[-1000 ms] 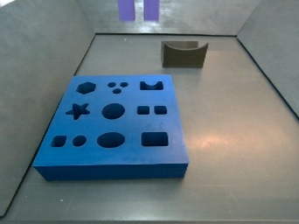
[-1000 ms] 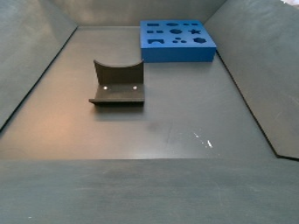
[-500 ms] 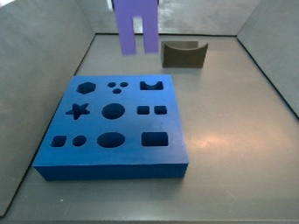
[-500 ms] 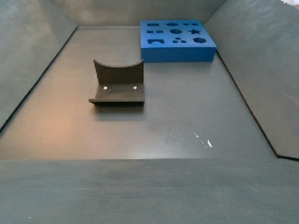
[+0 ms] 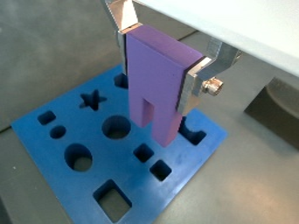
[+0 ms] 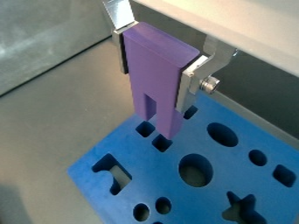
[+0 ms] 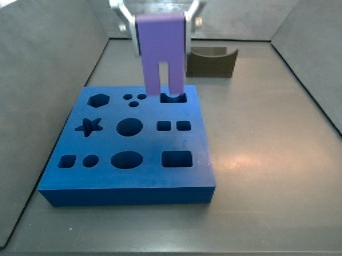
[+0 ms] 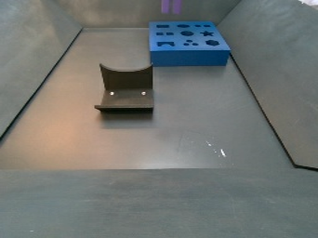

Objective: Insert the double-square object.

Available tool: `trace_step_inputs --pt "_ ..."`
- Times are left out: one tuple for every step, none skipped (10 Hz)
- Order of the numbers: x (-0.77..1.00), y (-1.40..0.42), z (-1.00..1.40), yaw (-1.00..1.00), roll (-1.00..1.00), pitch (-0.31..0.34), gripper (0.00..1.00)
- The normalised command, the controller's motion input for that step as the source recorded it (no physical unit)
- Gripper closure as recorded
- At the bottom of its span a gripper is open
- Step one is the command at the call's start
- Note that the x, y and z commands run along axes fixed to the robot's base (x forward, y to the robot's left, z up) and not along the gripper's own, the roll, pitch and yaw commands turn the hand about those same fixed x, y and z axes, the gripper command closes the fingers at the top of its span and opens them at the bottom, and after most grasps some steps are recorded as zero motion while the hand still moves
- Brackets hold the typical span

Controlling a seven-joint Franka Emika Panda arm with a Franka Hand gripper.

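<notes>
The gripper [image 7: 163, 10] is shut on the solid upper end of the double-square object [image 7: 163, 55], a tall light-purple block held upright with its two prongs pointing down. The prongs hang just above the far right part of the blue board [image 7: 134, 175]. In both wrist views the silver fingers [image 5: 198, 77] [image 6: 193, 77] clamp the block [image 5: 152, 74] [image 6: 152, 74] from both sides. The prong tips sit close to the pair of small square holes [image 6: 142, 129]. In a side view only the prong tips [image 8: 172, 6] show above the board [image 8: 189, 56].
The blue board has several holes: star [image 7: 90, 127], circle [image 7: 130, 127], hexagon [image 7: 96, 100], rectangle [image 7: 177, 158]. The dark fixture with a U-shaped cut stands behind the board [image 7: 211, 62] and mid-floor in a side view [image 8: 125, 88]. Grey walls enclose the floor.
The gripper has come down and forward with the purple block. The block was only a sliver at the top edge; now its prongs hang right over the board.
</notes>
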Motion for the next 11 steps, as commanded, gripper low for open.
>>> trace_step_inputs --pt "0.2 -0.1 -0.67 0.0 0.15 -0.059 1.0" --pt "0.31 -0.14 -0.41 0.0 0.34 0.0 1.0" --pt "0.34 -0.18 -0.29 0.0 0.46 0.074 1.0" --pt "0.36 -0.18 -0.47 0.0 0.3 0.049 1.0" --pt "0.09 0.0 -0.38 -0.01 0.0 0.0 1.0" --pt "0.0 0.0 -0.3 0.0 0.0 0.0 1.0" --pt "0.0 0.0 -0.28 0.0 0.0 0.0 1.0" --pt "0.0 0.0 -0.21 0.0 0.0 0.0 1.0" --pt "0.0 0.0 -0.25 0.04 0.0 0.0 1.0" --pt "0.0 0.0 -0.34 0.03 0.0 0.0 1.0" --pt "0.14 0.0 -0.39 0.0 0.0 0.0 1.0"
